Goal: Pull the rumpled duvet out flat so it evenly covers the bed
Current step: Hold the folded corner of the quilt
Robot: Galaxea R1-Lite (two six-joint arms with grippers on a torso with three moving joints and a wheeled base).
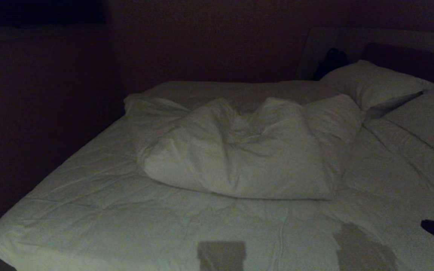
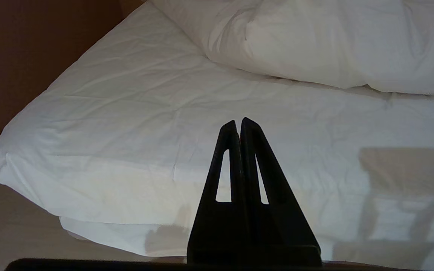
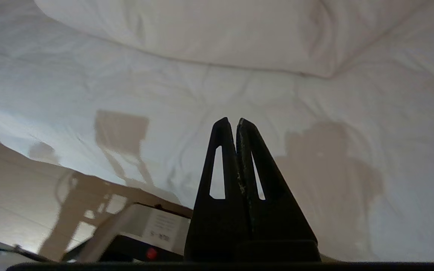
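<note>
Dim room, dark wall behind, and the bed (image 1: 100,210) takes up nearly everything I can see. So the duvet (image 1: 247,154) is bunched into one big puffy white lump in the middle of the mattress, up toward the far side, full of deep creases and folds, with a dip along its top edge. Near half of the mattress is left bare and wrinkly. Two pillows (image 1: 371,82) sit at the head end on my right. My right gripper (image 3: 231,121) hangs over the near bare part, fingers pressed together, nothing in them. My left gripper (image 2: 238,122) is closed and empty too, off the near corner.
</note>
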